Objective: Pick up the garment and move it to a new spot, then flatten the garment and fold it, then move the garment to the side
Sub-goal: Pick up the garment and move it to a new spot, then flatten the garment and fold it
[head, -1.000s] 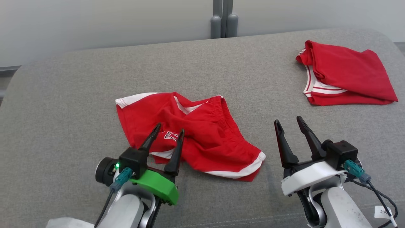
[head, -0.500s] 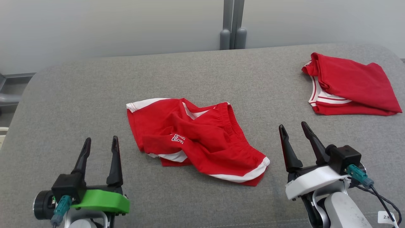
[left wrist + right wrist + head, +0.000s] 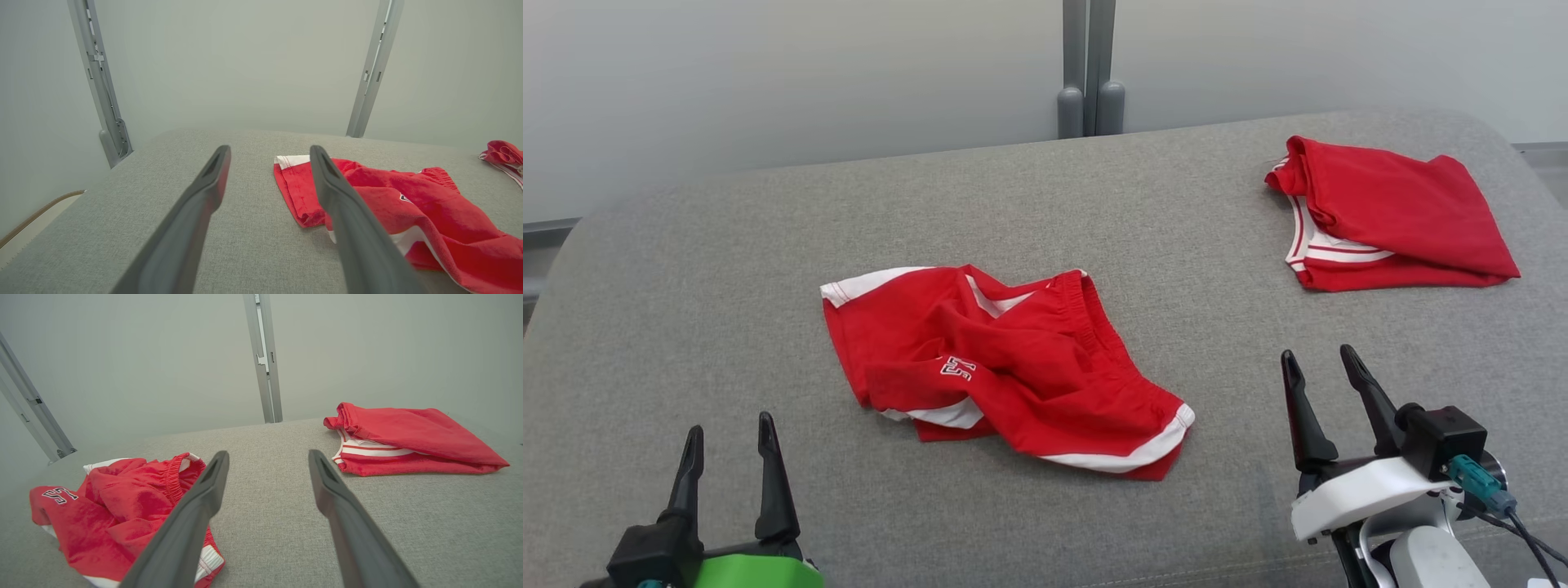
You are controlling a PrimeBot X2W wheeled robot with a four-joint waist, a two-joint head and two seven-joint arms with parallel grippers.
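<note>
Head view: crumpled red garment [image 3: 1005, 376] lies mid-desk, white trim on its hems, white number patch facing up on its near-left part, elastic waistband bunched toward the far right of the heap. Not flattened, not folded. At near left the left gripper [image 3: 729, 425] has its fingers spread with nothing between them, over bare grey fabric of the desk [image 3: 686, 269], clear of the garment. At near right the right gripper [image 3: 1317, 353] is likewise spread and empty, right of the garment's white-trimmed near corner, not touching it. A folded red piece [image 3: 1396, 216] with white-and-red striped trim sits at far right, well apart from the garment. Grey posts [image 3: 1086, 73] stand behind the far edge against a pale wall [image 3: 809, 73]. Left wrist view: garment lies right of the fingers. Right wrist view: garment on the left, folded red piece on the far right, bare desk between the fingers.
</note>
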